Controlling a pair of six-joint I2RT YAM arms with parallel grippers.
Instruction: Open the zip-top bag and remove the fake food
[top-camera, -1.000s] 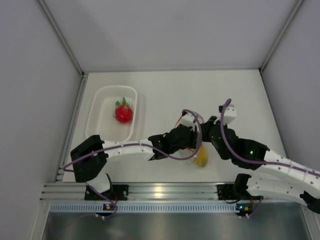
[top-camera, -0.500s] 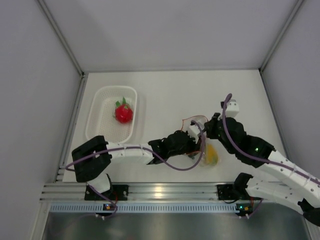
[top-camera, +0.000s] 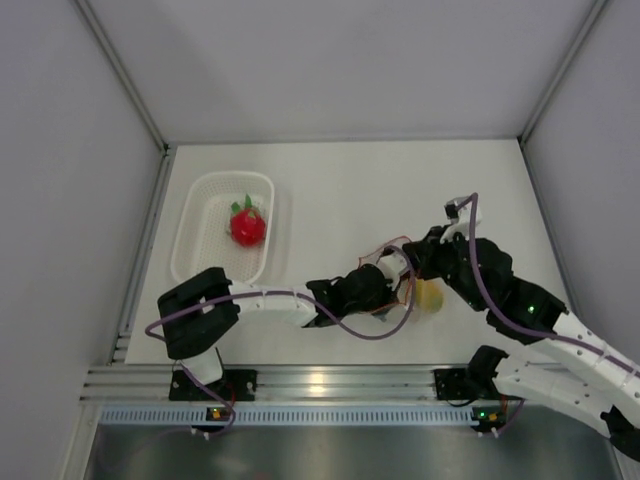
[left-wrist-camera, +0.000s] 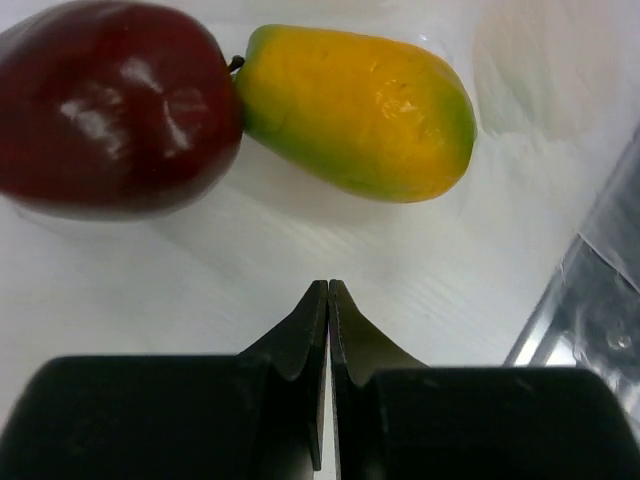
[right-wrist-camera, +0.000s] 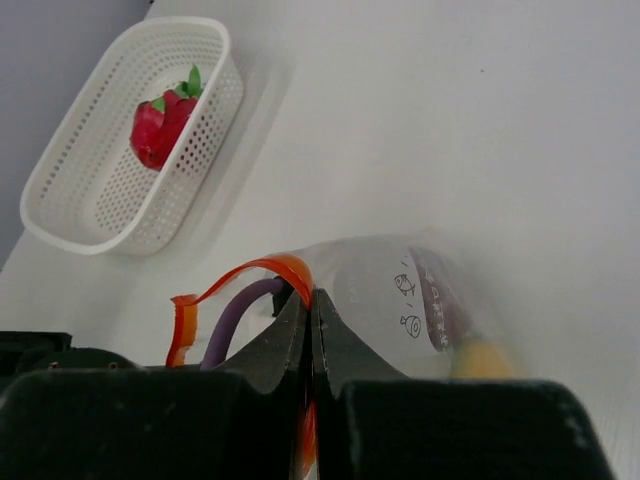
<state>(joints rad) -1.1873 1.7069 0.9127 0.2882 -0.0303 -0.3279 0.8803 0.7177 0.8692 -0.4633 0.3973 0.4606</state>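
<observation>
Fingers pinched at the bag mouth, two fruits inside

Centre of the table (top-camera: 340, 185), near the front edge, and both arms meet over the bag (right-wrist-camera: 395, 285). The right gripper (right-wrist-camera: 311, 300) has its fingers squeezed flat together on the orange zip strip (right-wrist-camera: 250, 271), which arches up and away to the left of the tips in a loop. Clear plastic billows out just past those fingertips, on the right.

Over to the left gripper (left-wrist-camera: 328, 296): fingers pressed tight together, no gap at all. Shiny wrinkled film lies off to the right of the tips, and none of it can be seen pinched between them. Straight ahead of those closed tips sit the dark red fruit (left-wrist-camera: 110, 105) and the yellow fruit (left-wrist-camera: 355, 110), touching each other side by side, a short way off from the fingers. From above, the yellow one shows pale through the plastic, just to the right of where the two grippers meet.

Well off to the left, the red fruit (top-camera: 248, 226) with green leaves lies in the white basket (top-camera: 196, 235), apart from both arms.
</observation>
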